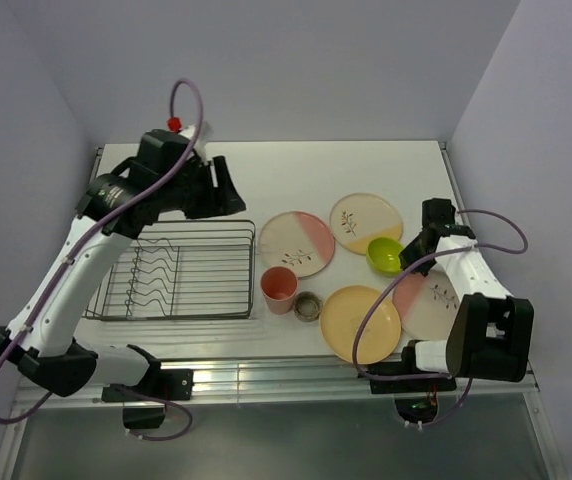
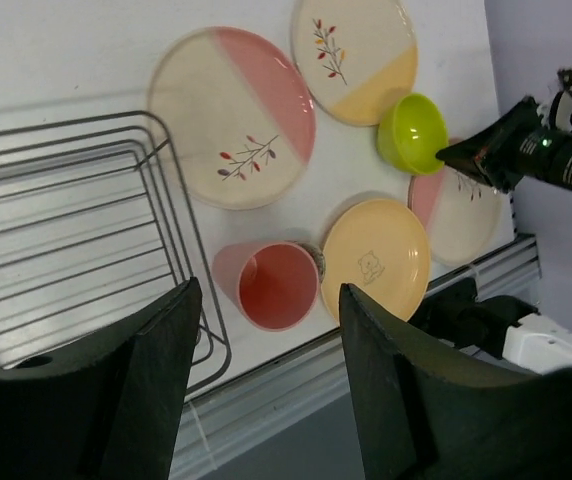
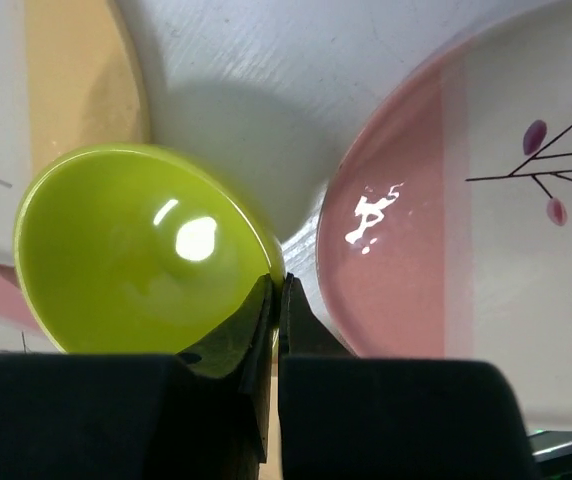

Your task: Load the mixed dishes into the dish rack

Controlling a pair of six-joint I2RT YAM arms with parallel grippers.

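rack (image 1: 171, 270) open from above; left arm (image 1: 151, 185) hangs over its far-right corner. pink cup (image 1: 279, 288) just beside rack's right wall, gap narrow. plates (image 1: 361, 322) hem the bowl (image 1: 385, 254) all round. bare bench (image 1: 296, 170) strip behind them.

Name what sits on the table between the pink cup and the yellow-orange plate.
A tiny grey-brown cup sits between the pink cup and the yellow-orange plate, clearest in the top external view.

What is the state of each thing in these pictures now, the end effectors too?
Dish rack: empty.
Yellow-green bowl: rim pinched.
Pink cup: upright, empty.
Tiny grey-brown cup: upright, beside the pink cup.
Four plates: flat on the table.
Left end effector: open, holding nothing.
Right end effector: shut on the bowl's rim.
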